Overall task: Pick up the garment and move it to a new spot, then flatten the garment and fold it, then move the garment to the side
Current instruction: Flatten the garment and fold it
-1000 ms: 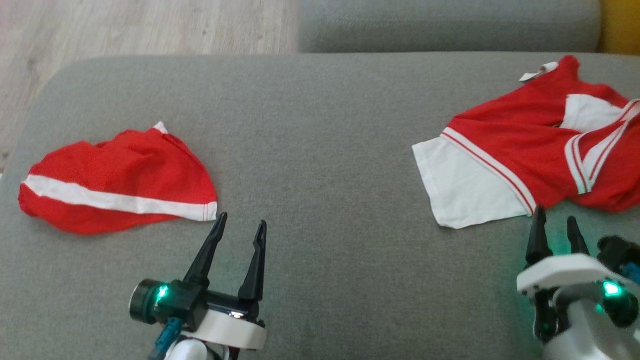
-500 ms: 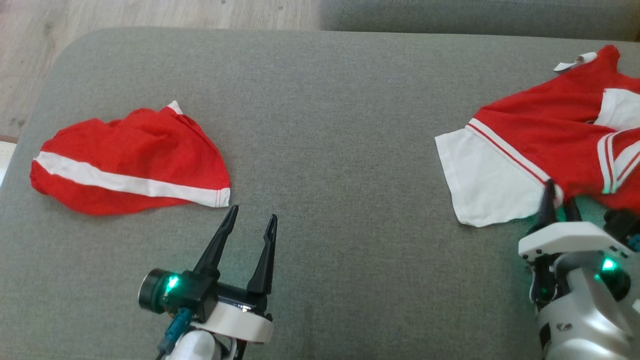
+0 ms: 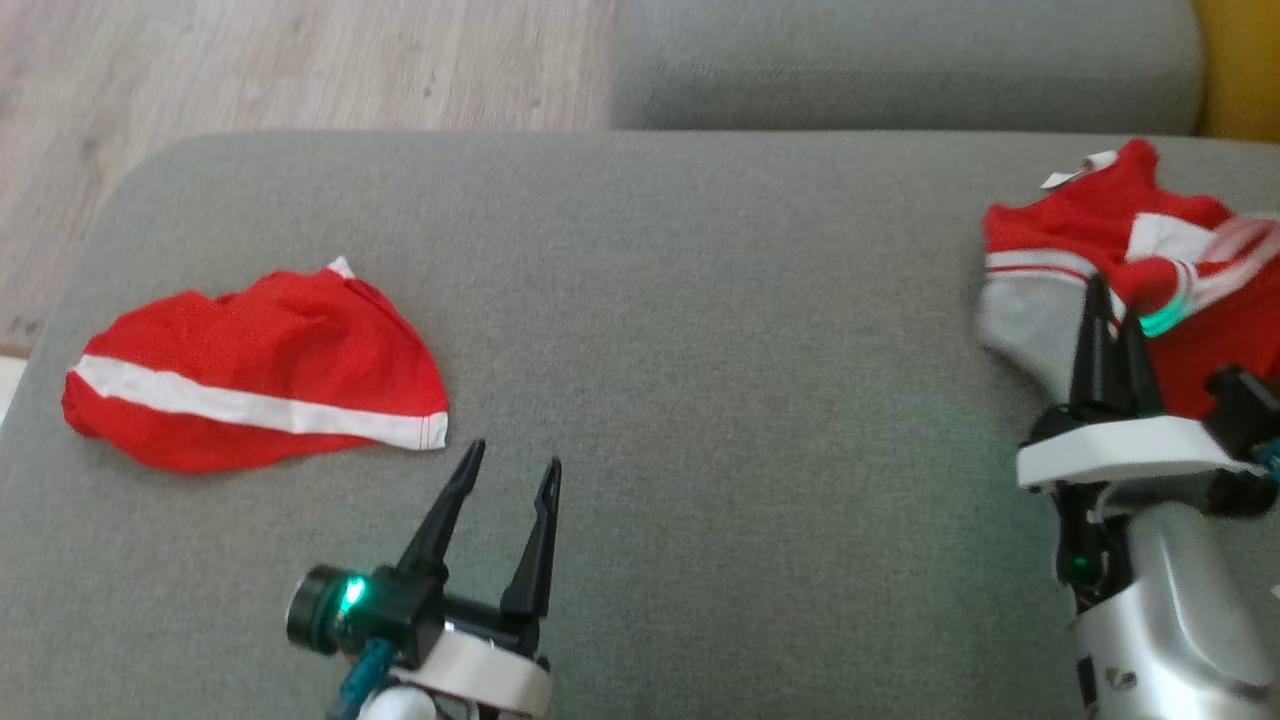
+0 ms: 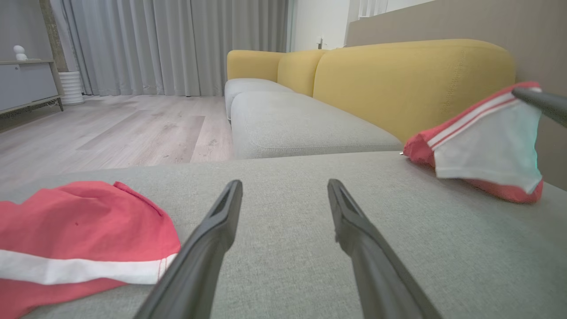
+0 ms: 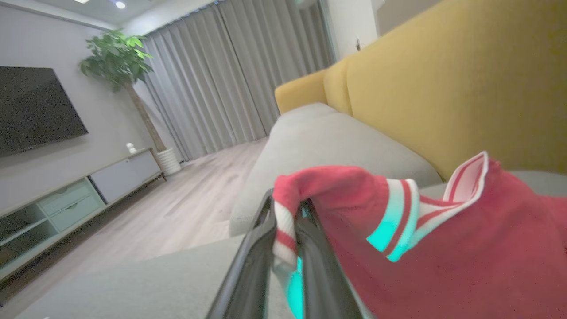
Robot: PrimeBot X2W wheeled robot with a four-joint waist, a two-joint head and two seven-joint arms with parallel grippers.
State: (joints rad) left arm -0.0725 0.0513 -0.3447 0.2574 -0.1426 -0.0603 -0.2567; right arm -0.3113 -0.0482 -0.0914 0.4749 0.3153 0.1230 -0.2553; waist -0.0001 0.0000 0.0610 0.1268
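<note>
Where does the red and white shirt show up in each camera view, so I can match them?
Head view: the shirt sits bunched at the right edge, pinched by the right gripper.
Left wrist view: shirt at the far right, before the yellow sofa back.
Right wrist view: shirt at lower right, its edge clamped between the fingers.
Shared landmark: the yellow sofa back, behind the shirt in every view.

No word, number, brand or sign is showing readably on anything here, and the small white tag (image 3: 1078,170) sticking out at the far edge of the red and white garment (image 3: 1050,225) is appearing too small and blurred for any print.
</note>
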